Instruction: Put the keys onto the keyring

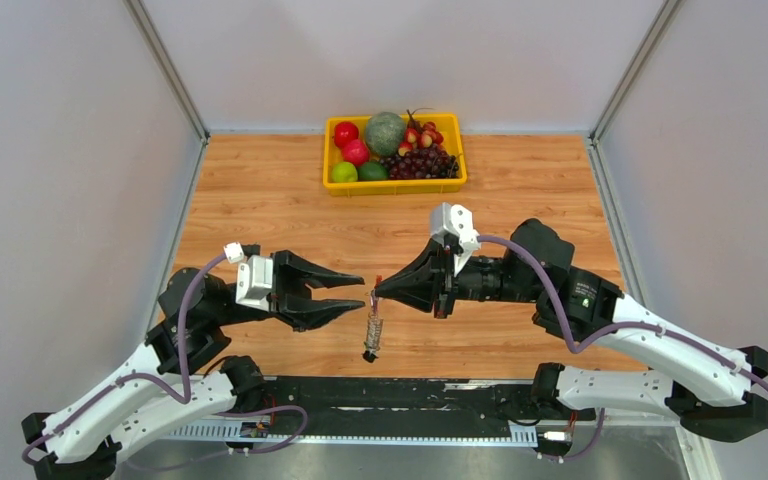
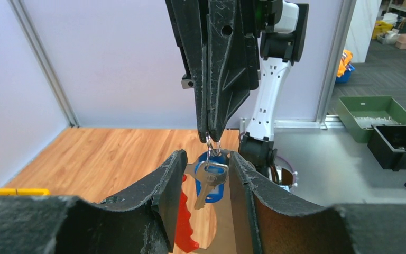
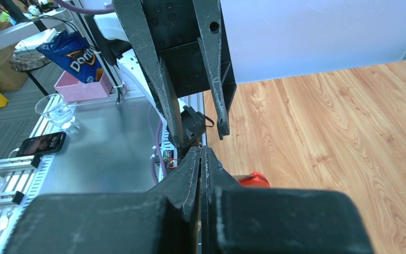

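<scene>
Two keys [image 2: 210, 179], one blue-headed and one red-headed, hung with the keyring [image 1: 372, 326] pinched at the tips of the closed right gripper [image 1: 380, 290]. Left gripper [image 1: 357, 294] stood open, jaws flanking them. Judged light, rigid, slippery and swing-prone; best held by the plastic heads.

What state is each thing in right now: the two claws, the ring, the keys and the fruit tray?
Right gripper: shut on the keyring.
Left gripper: open, gripping nothing.
Keyring: held in the air, charm hanging below.
Blue key: dangling under the ring.
Red key: dangling lower; attachment unclear.
Yellow tray: holds fruit.
</scene>
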Controlling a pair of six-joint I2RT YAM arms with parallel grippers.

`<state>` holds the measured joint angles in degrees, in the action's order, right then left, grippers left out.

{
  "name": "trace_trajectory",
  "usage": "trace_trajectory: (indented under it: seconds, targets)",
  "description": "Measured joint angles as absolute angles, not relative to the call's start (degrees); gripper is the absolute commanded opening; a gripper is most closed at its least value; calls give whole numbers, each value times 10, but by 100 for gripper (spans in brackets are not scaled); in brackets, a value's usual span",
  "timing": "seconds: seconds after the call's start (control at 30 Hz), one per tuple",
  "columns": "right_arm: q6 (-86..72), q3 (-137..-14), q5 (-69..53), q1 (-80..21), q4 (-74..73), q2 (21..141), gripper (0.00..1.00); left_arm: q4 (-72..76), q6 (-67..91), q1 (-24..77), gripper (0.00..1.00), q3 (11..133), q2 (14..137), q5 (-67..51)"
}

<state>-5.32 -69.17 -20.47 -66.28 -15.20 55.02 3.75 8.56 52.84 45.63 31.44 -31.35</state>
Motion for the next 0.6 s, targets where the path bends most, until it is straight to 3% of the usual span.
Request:
trace_trajectory:
  seconds: [0.6]
  targets:
    - [-74,-692,-216,-663,-114,543,0,94,98,528,38,447,328,-330]
